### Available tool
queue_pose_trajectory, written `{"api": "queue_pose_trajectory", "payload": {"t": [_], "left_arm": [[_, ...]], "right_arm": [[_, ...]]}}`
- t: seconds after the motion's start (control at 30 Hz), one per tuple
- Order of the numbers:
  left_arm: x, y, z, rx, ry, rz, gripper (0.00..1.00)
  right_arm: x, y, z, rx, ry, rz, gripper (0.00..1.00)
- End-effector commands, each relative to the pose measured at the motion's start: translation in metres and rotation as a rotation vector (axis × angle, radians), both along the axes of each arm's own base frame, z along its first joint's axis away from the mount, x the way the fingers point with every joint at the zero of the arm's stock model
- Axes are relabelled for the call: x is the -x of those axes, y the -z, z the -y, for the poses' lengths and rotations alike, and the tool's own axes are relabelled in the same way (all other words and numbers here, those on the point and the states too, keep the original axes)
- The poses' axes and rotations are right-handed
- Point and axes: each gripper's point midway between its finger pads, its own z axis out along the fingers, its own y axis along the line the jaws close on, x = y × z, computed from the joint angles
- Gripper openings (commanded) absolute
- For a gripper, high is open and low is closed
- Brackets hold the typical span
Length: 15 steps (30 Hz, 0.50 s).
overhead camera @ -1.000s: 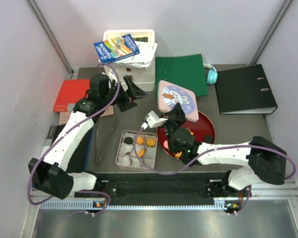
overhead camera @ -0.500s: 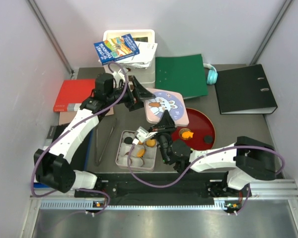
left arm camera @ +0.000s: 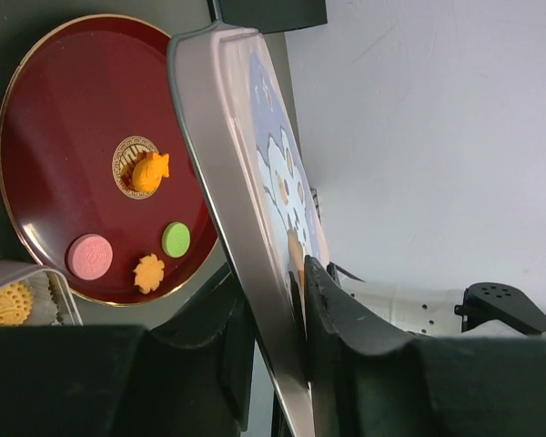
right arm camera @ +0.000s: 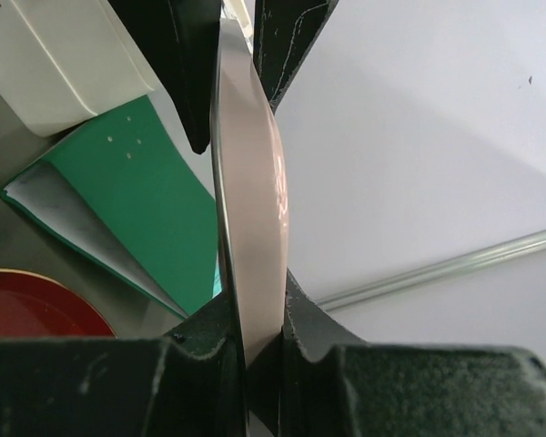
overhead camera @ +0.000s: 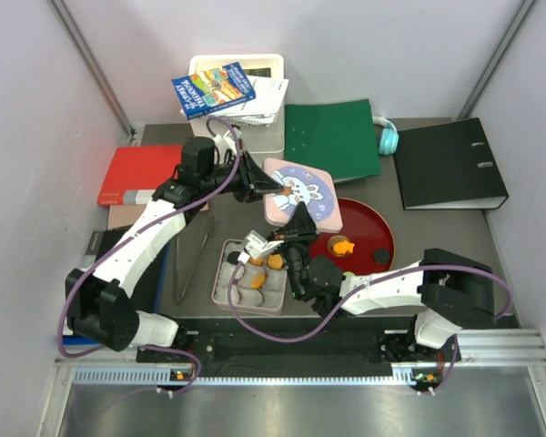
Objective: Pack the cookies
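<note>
Your left hand (overhead camera: 266, 180) and right hand (overhead camera: 303, 211) both pinch the lid (overhead camera: 314, 188). Pull unevenly and it could twist free onto the cookies (overhead camera: 343, 246).

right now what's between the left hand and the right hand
The pink bunny lid. The left hand grips its far-left edge and the right hand its near edge, as the top view shows.
</note>
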Motion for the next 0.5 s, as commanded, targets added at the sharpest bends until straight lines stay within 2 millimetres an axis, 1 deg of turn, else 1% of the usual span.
{"api": "queue_pose_trajectory", "payload": {"t": [0.0,0.03,0.07,0.1,0.13,0.17,0.2,0.27,0.3,0.33,0.37,0.4,0.43,0.47], "left_arm": [[0.002,-0.015,-0.001,-0.004,0.025,0.123,0.18],[0.002,-0.015,-0.001,-0.007,0.024,0.125,0.16],[0.0,-0.019,-0.001,-0.008,0.024,0.136,0.13],[-0.001,-0.017,0.0,-0.011,0.025,0.13,0.12],[-0.003,-0.017,0.0,-0.012,0.024,0.133,0.11],[-0.005,-0.021,0.001,-0.008,0.024,0.142,0.09],[-0.007,-0.02,0.002,-0.01,0.023,0.138,0.08],[-0.011,-0.024,0.003,-0.01,0.022,0.153,0.06],[-0.014,-0.022,0.003,-0.016,0.018,0.149,0.04],[-0.017,-0.023,0.003,-0.016,0.017,0.152,0.03],[-0.019,-0.027,0.004,-0.015,0.014,0.159,0.02],[-0.023,-0.025,0.003,-0.017,0.009,0.152,0.01],[-0.026,-0.027,0.003,-0.015,0.004,0.157,0.0],[-0.03,-0.033,0.003,-0.012,-0.002,0.168,0.0]], "right_arm": [[0.003,-0.027,-0.001,-0.13,-0.002,0.021,0.08],[0.004,-0.028,0.0,-0.133,0.0,0.018,0.24],[0.004,-0.028,0.002,-0.137,0.004,0.013,0.31],[0.005,-0.028,0.004,-0.138,0.011,0.006,0.49],[0.005,-0.031,0.007,-0.15,0.013,0.004,0.59],[0.006,-0.028,0.01,-0.138,0.014,-0.001,0.68],[0.011,-0.027,0.01,-0.142,0.003,-0.002,0.83],[0.015,-0.025,0.018,-0.151,0.007,-0.013,0.9],[0.018,-0.024,0.02,-0.157,0.005,-0.018,0.94],[0.022,-0.023,0.02,-0.169,-0.006,-0.026,0.94],[0.025,-0.023,0.025,-0.17,-0.001,-0.037,0.95],[0.026,-0.023,0.028,-0.18,0.001,-0.043,0.96],[0.029,-0.025,0.03,-0.207,-0.004,-0.051,0.96],[0.032,-0.028,0.035,-0.215,0.003,-0.059,0.96]]}}
